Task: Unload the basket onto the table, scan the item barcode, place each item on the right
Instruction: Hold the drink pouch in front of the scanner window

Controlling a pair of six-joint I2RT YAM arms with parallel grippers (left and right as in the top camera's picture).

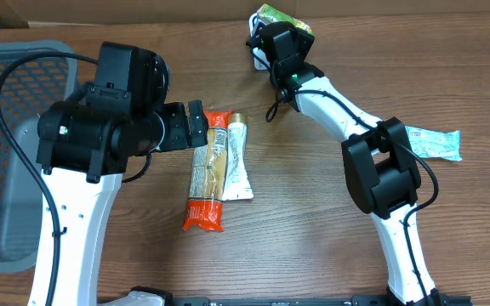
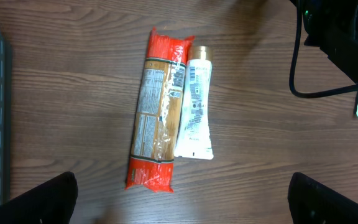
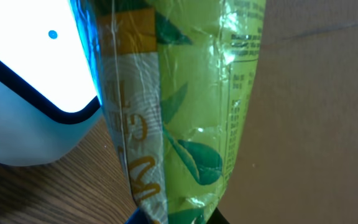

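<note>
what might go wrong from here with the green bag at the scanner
The green bag is crinkled and glossy, and seems turned edge-on to the lit scanner, so the barcode may not read. The right gripper pinches it near one end, so it might sag or slip.

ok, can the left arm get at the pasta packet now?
Probably yes. The left gripper is open well above the pasta packet, which lies flat, nothing on top. The white tube touches one side and may get nudged.
</note>
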